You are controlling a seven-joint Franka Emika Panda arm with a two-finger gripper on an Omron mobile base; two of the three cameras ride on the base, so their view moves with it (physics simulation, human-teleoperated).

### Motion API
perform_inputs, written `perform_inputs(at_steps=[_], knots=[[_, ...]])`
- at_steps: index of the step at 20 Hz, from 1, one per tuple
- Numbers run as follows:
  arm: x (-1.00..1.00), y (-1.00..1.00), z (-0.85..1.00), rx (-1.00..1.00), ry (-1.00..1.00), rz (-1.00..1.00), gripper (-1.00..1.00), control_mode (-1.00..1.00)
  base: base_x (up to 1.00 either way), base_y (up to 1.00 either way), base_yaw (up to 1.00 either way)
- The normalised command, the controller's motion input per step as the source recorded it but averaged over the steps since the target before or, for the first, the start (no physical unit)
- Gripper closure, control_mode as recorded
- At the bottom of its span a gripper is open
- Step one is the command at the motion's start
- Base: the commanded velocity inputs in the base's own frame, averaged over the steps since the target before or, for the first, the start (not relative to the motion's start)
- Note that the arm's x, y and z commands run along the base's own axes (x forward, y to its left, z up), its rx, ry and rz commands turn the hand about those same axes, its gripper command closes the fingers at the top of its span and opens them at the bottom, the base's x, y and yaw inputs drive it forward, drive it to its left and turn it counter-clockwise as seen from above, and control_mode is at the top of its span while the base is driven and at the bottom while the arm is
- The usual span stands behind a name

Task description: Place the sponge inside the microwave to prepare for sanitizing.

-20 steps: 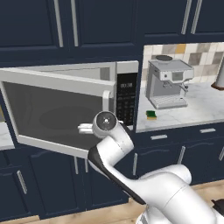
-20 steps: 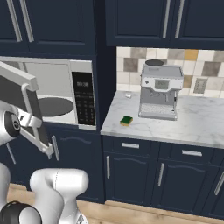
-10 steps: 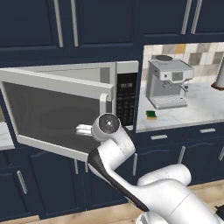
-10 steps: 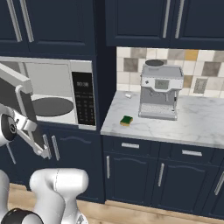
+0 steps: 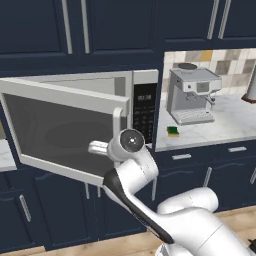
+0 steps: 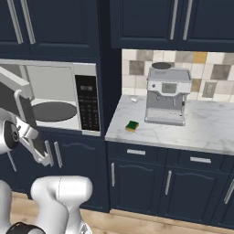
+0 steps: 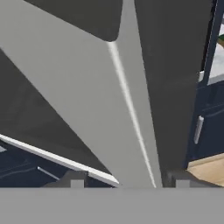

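Observation:
The microwave (image 5: 144, 102) (image 6: 87, 101) is built in under dark cabinets, its door (image 5: 60, 131) swung wide open toward me. Its dark turntable (image 6: 53, 111) lies bare inside. My gripper (image 7: 129, 183) sits at the door's vertical handle (image 5: 118, 124) (image 7: 131, 113). The fingertips (image 7: 77, 183) stand apart, one on each side of the handle, with a gap on both sides, so the gripper is open. The sponge (image 5: 173, 131) (image 6: 132, 125), green over yellow, lies on the marble counter (image 6: 205, 130) just right of the microwave, far from the gripper.
A grey espresso machine (image 5: 192, 95) (image 6: 167, 95) stands behind the sponge on the counter. Navy cabinets run above and below. The open door (image 6: 13, 89) juts out into the space in front of the microwave, close to my arm (image 5: 131, 165).
The fingers have parted from the door handle. The door has swung slightly wider and my hand has moved a little to the right.

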Motion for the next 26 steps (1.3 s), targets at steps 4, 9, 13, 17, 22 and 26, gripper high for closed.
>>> perform_inputs(at_steps=[4,9,13,17,22,26], knots=[[-0.53,0.00,0.04,0.17,0.00,0.00,-1.00,-1.00,0.00,0.00,0.00],[-0.35,-0.11,0.07,0.21,0.01,0.00,-1.00,-1.00,0.00,0.00,0.00],[-0.13,-0.53,0.15,0.25,0.03,0.01,-1.00,-1.00,0.00,0.00,0.00],[-0.07,-0.63,0.19,0.31,0.00,0.09,-1.00,-1.00,0.00,0.00,0.00],[0.13,-0.38,0.15,0.29,0.02,0.07,-1.00,-1.00,0.00,0.00,0.00],[0.43,-0.26,0.11,0.24,0.10,0.02,-1.00,-1.00,0.00,0.00,0.00]])
